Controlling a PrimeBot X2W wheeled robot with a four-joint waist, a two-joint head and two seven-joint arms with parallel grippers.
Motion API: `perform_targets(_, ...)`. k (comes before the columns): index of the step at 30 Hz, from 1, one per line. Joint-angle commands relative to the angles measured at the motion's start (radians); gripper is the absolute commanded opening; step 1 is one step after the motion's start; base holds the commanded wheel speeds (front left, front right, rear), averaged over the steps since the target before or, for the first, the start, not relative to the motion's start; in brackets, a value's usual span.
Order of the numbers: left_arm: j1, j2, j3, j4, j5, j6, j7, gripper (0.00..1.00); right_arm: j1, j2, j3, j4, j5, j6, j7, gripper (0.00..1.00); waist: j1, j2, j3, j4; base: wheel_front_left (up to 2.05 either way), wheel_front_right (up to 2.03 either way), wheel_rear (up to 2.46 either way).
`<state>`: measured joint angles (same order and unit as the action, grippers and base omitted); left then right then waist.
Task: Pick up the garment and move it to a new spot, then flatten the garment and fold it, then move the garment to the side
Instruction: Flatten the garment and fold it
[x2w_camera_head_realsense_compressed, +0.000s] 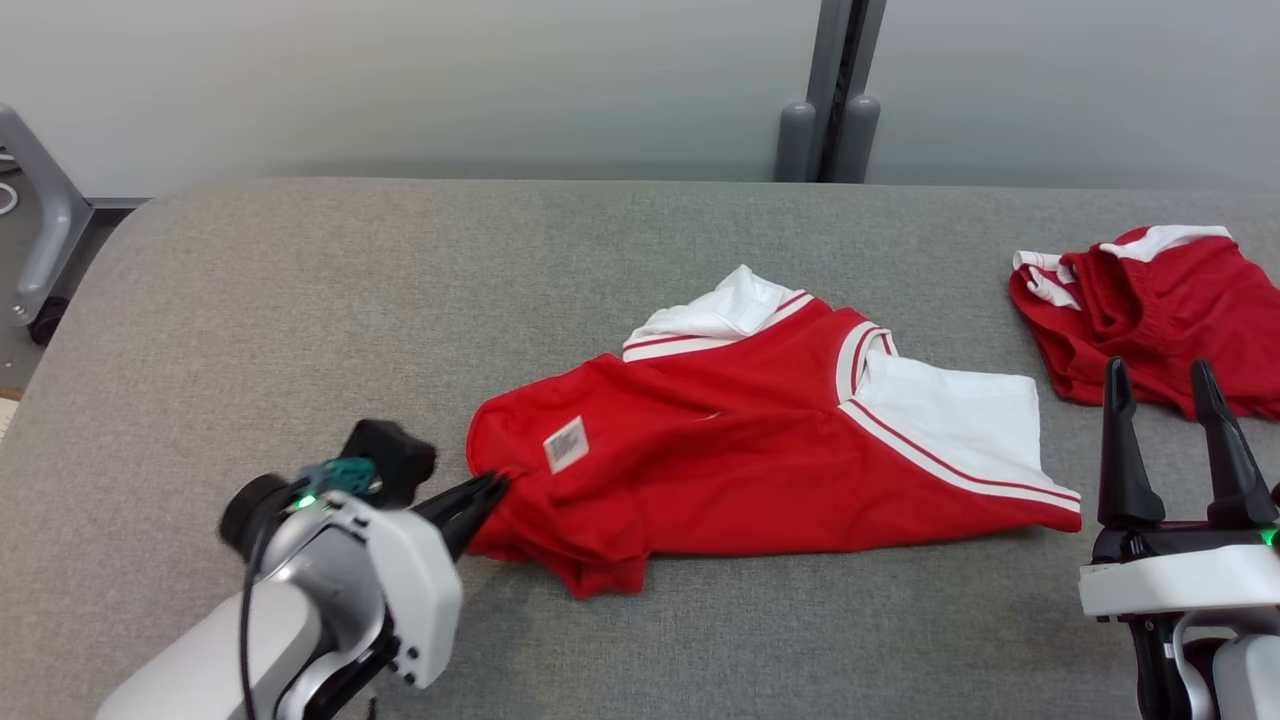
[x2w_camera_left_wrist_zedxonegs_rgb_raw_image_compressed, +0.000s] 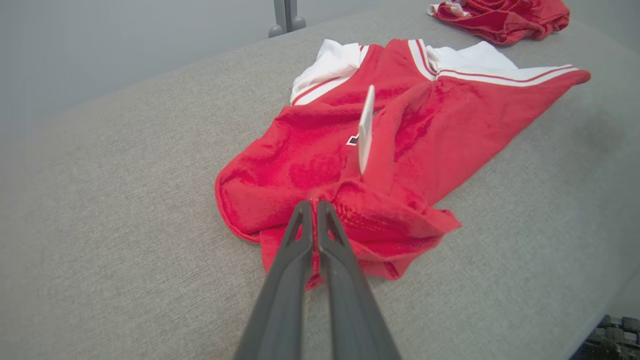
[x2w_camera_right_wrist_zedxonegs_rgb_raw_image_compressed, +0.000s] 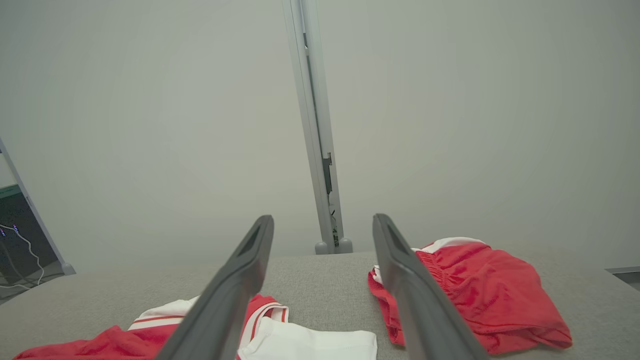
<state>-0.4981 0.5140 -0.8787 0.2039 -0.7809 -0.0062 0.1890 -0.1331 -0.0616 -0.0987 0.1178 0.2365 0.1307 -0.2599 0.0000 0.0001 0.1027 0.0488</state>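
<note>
A red garment (x2w_camera_head_realsense_compressed: 740, 450) with white sleeves and striped trim lies crumpled in the middle of the grey table (x2w_camera_head_realsense_compressed: 300, 280); a white label (x2w_camera_head_realsense_compressed: 566, 444) sticks up from its left part. My left gripper (x2w_camera_head_realsense_compressed: 497, 487) is shut on the garment's bunched left edge, and the left wrist view shows its fingers (x2w_camera_left_wrist_zedxonegs_rgb_raw_image_compressed: 295, 250) pressed together on the red garment (x2w_camera_left_wrist_zedxonegs_rgb_raw_image_compressed: 400, 125) fold. My right gripper (x2w_camera_head_realsense_compressed: 1160, 385) stands open near the table's front right, fingers pointing up, apart from the cloth. In the right wrist view the right gripper (x2w_camera_right_wrist_zedxonegs_rgb_raw_image_compressed: 322, 225) holds nothing.
A second red piece with white trim (x2w_camera_head_realsense_compressed: 1160, 300) lies bunched at the far right of the table, just behind my right gripper. A grey post (x2w_camera_head_realsense_compressed: 830, 90) stands behind the table's far edge. A grey frame (x2w_camera_head_realsense_compressed: 40, 220) sits at the left.
</note>
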Motion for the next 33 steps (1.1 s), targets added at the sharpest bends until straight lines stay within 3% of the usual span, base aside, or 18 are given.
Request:
perform_targets(1, 0.038, 0.042, 0.013, -0.035, -0.002, 0.030, 0.004, 0.00, -0.001, -0.007, -0.003, 0.008, -0.005, 0.000, -0.005, 1.00, 0.0000, -0.0001, -0.007, 0.007, 0.00, 0.00, 0.00)
perform_targets(4, 0.078, 0.097, 0.024, -0.075, 0.006, 0.067, 0.004, 0.00, 0.002, -0.008, 0.000, 0.010, -0.001, 0.000, -0.005, 1.00, 0.0000, -0.0001, -0.011, 0.010, 0.00, 0.00, 0.00)
perform_targets(14, 0.164, 0.193, 0.052, -0.123, 0.025, 0.149, -0.040, 0.00, 0.009, -0.014, -0.001, 0.010, 0.010, 0.000, -0.005, 1.00, 0.0000, -0.0001, -0.007, 0.002, 0.00, 0.00, 0.00)
perform_targets(24, 0.232, 0.195, 0.060, -0.067, 0.004, 0.173, -0.089, 0.00, 0.010, -0.016, -0.009, 0.018, 0.012, 0.000, -0.005, 1.00, 0.0000, -0.0001, -0.006, -0.015, 0.00, 0.00, 0.00)
perform_targets(33, 0.201, 0.189, 0.108, -0.021, 0.060, 0.283, -0.182, 0.00, 0.010, -0.016, -0.010, 0.020, 0.007, 0.000, -0.005, 1.00, 0.0000, -0.0001, -0.011, -0.020, 0.00, 0.00, 0.00)
